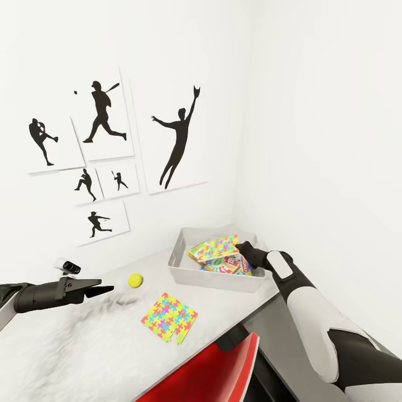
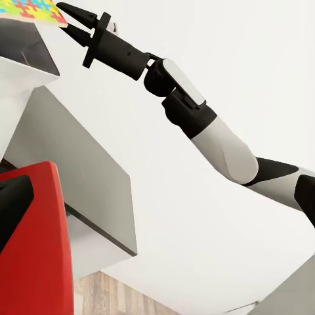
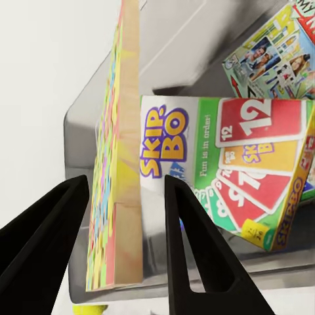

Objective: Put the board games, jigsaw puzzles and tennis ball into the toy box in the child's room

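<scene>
step in hand: placing a puzzle (image 1: 215,247) in the box (image 1: 184,262). right gripper (image 1: 241,247) is over the box's far end. in the right wrist view the puzzle (image 3: 118,170) stands edge-on between the two fingers (image 3: 190,243), with a sliver of space visible on each side, so the jaws read as released or just letting go; contact can't be ruled out. the sheet is still in the air above the games already in the box: skip-bo (image 3: 243,177) lies flat, and a second printed game (image 3: 279,52) is beyond it. a third game, if in there, is not clear enough to call.

still outside the box: second puzzle (image 1: 169,317) flat near the table's front edge, and the ball (image 1: 135,280) a little behind it, between the puzzle and the left gripper (image 1: 106,290). left gripper hovers just beside the ball, not touching; its fingers look close together but i cannot tell if they are closed.

next move, as i judge: back the right gripper up and clear without dragging the sheet along, then pick the ball or the flat puzzle. the thin sheet lying flush will be awkward to get under; the ball may roll if nudged.

surface: pale grey table (image 1: 84,346), blurry white patch at the left. room: white corner walls, black baseball silhouettes (image 1: 178,139) on panels, a red chair (image 1: 218,374) tucked under the table edge, wood floor in the left wrist view.
</scene>
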`<state>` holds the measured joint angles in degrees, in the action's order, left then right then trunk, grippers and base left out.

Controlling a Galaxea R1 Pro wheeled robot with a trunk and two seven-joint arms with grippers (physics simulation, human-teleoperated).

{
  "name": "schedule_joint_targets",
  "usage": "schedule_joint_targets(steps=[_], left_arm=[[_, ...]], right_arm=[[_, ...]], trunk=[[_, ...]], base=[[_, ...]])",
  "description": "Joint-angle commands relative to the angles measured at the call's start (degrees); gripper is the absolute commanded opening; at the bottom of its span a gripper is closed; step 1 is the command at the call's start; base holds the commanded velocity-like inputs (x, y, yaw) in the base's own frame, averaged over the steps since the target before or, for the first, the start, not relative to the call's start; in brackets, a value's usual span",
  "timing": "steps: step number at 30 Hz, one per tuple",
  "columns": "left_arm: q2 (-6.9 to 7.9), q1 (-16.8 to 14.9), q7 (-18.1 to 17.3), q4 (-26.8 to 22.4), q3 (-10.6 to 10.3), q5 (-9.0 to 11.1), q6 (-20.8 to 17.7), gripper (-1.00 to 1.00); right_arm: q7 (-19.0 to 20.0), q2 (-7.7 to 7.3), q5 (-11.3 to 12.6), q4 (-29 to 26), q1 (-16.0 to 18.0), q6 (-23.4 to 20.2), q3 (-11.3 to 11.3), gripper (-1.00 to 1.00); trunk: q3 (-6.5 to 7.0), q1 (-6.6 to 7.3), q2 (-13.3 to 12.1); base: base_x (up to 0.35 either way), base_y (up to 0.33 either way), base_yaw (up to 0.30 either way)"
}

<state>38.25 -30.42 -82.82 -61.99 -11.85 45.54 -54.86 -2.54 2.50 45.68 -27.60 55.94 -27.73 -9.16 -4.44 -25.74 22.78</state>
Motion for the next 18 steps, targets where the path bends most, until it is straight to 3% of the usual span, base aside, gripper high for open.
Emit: schedule_joint_targets(steps=[1,7,8,11,15,18], left_arm=[[0.07,-0.1,-0.1,0.0,-0.2,0.3,-0.6,1.0],[0.07,-0.1,-0.2,0.0,-0.2,0.3,-0.6,1.0],[0.07,-0.1,-0.2,0.0,-0.2,0.3,-0.6,1.0],[0.07,-0.1,-0.2,0.0,-0.2,0.3,-0.6,1.0],[0.07,-0.1,-0.2,0.0,-0.2,0.3,-0.6,1.0],[0.07,-0.1,-0.2,0.0,-0.2,0.3,-0.6,1.0]], right_arm=[[-0.3,0.06,0.4,-0.1,0.0,-0.3,-0.3,-1.0],[-0.3,0.05,0.4,-0.1,0.0,0.7,-0.3,-1.0],[-0.3,0.05,0.4,-0.1,0.0,1.3,-0.3,1.0],[-0.3,0.05,-0.7,-0.1,0.0,2.2,-0.3,1.0],[-0.2,0.05,-4.7,-0.1,0.0,2.5,-0.4,1.0],[-0.2,0.05,-5.5,-0.1,0.0,2.5,-0.4,1.0]], trunk=[[-0.14,-0.04,0.1],[-0.14,-0.04,0.1],[-0.14,-0.04,0.1],[-0.14,-0.04,0.1],[-0.14,-0.04,0.1],[-0.14,-0.04,0.1]], base=[[0.0,0.0,0.0],[0.0,0.0,0.0],[0.0,0.0,0.0],[0.0,0.0,0.0],[0.0,0.0,0.0],[0.0,0.0,0.0]])
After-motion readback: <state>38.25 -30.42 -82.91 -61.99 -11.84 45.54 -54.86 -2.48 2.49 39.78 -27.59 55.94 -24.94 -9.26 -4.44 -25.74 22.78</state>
